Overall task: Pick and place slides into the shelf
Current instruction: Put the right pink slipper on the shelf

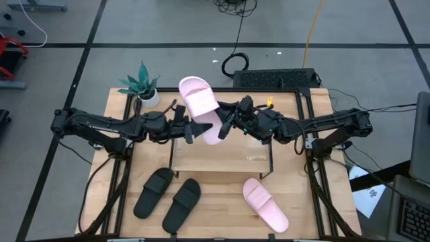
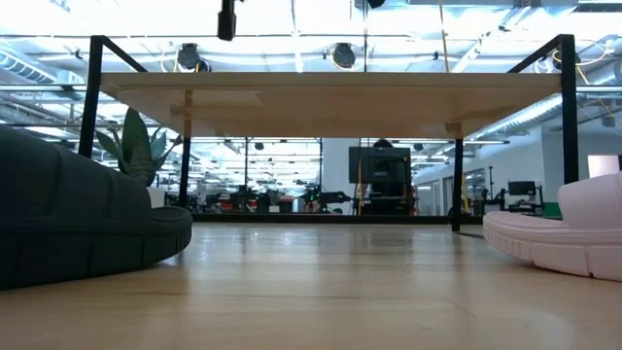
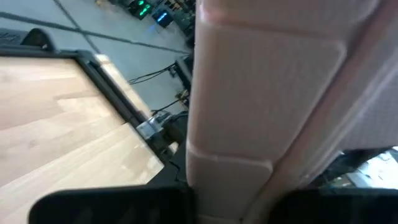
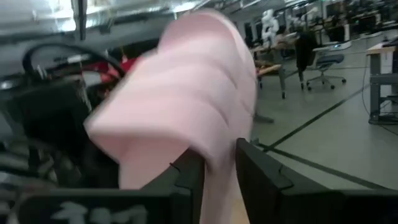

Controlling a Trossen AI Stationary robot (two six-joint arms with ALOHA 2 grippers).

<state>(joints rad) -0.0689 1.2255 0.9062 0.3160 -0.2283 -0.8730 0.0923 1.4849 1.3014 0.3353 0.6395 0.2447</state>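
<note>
Pink sandal [image 1: 199, 107] held aloft at upper centre of the overhead frame, above the shelf's [image 1: 222, 156] back edge, pinched in the left gripper [image 1: 193, 128], the right gripper [image 1: 225, 125] opening to let go of it. Lower down: black pair [image 1: 168, 196] at lower left, second pink sandal [image 1: 265, 203] at lower right.

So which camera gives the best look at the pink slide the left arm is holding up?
The high view: it shows the whole held pink slide between the left gripper and right gripper, above the shelf. Both wrist views show only close-up parts of it; the low view misses it.
</note>
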